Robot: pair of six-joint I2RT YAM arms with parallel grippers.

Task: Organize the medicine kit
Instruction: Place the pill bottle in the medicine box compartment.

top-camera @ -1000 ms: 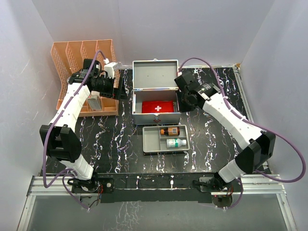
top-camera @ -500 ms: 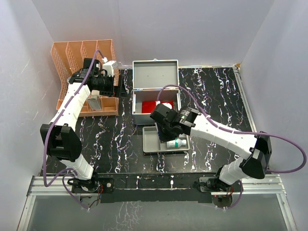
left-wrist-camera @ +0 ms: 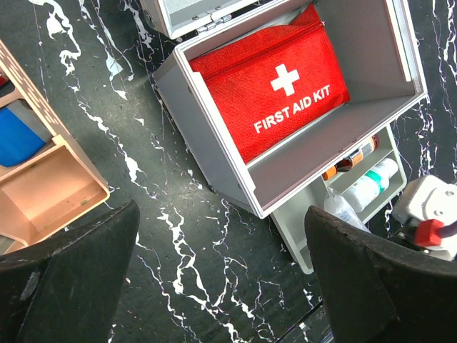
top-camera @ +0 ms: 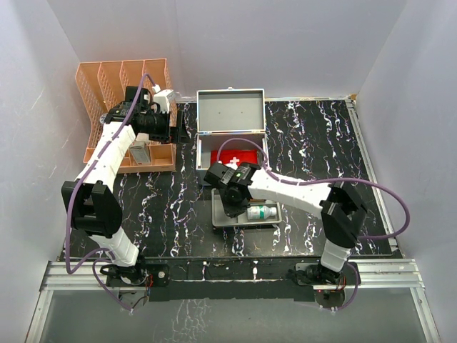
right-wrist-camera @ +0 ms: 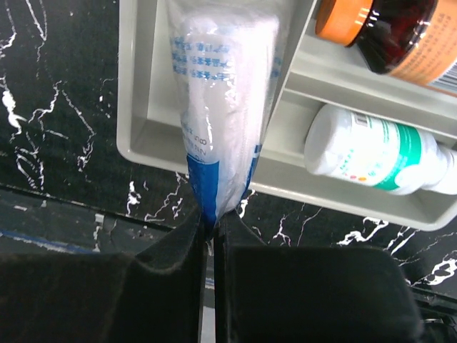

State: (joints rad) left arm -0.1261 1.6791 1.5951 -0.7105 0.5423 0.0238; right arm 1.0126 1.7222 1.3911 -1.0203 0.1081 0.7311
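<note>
Tabletop of black marble pattern carries everything. At its far middle sits the medicine kit, lid thrown back, with the red first-aid pouch lying flat inside. Just in front of it, on the near side, rests the grey divided tray, outside the case.

The left gripper hangs over the table to the left of the kit, fingers spread wide and holding nothing. The right gripper is pressed together on the near end of a clear plastic packet with blue print, which lies along the tray's left compartment. I can't tell if it rests on the tray floor.

A brown bottle with an orange cap and a white bottle fill the right compartments.

I'd say it's past halfway: the packet needs releasing, then probably the tray goes into the case and the lid comes down.
</note>
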